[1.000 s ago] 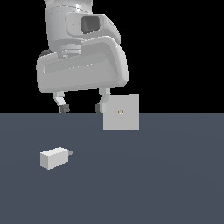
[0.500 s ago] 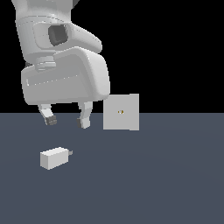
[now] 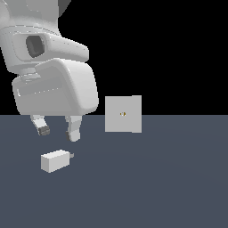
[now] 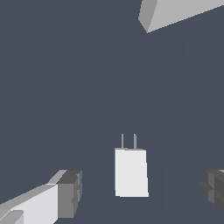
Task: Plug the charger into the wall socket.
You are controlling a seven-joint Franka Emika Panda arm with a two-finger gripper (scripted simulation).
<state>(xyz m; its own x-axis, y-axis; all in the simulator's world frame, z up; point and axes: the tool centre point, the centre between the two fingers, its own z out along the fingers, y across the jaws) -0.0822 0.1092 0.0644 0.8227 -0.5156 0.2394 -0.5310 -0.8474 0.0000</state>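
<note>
Since the earlier frames, the gripper (image 3: 57,132) had swung toward the exterior view's left and dropped lower, ending just above the charger (image 3: 55,160). Its jaws stood spread and empty, and in the wrist view the charger (image 4: 130,172) lay between the two fingertips (image 4: 69,194), touching neither. That block lay flat on the desk (image 3: 169,178), prongs toward the socket (image 3: 123,114), which stood upright well apart from it.

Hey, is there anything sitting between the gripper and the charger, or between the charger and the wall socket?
Nothing visible. The open gripper hangs above the charger with only bare floor around, and the stretch toward the wall socket shows nothing else.
</note>
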